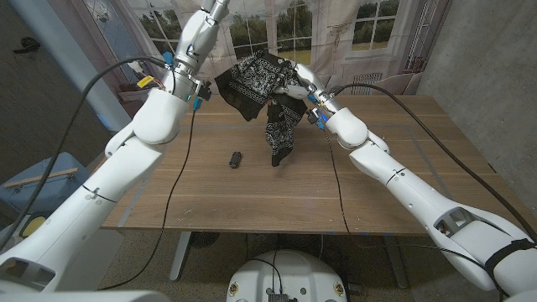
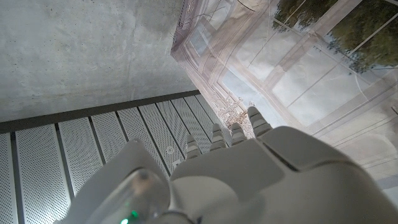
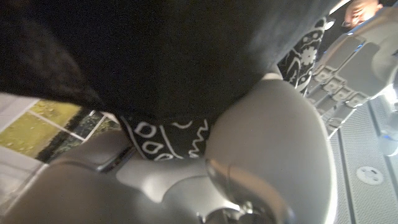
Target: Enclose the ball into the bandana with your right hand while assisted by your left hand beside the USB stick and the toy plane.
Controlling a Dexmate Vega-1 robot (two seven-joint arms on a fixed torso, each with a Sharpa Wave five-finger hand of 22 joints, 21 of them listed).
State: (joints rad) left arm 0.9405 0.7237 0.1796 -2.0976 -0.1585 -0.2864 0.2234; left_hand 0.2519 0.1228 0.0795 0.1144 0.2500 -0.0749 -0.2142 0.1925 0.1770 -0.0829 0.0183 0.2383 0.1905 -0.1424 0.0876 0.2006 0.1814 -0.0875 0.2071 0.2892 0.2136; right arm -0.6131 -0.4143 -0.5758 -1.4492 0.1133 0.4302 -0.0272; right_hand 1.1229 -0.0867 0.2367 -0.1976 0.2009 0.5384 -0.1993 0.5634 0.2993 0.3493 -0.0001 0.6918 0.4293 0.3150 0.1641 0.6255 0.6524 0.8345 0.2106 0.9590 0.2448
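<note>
I grasp the bandana (image 1: 267,92) aloft in my right (image 1: 295,91) hand; its bundled tail hangs straight down toward the surface (image 1: 377,184), nearer my right.

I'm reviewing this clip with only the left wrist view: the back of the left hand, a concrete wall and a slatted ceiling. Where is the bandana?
Observer: The black paisley bandana is lifted above the wooden table, gripped by the right hand.
Operator: Does it hang free?
Observer: One end droops down near the tabletop. I cannot tell whether it touches.
Operator: Anything else on the table?
Observer: A small dark USB stick lies on the wood, just to the robot's left of that drooping end.
</note>
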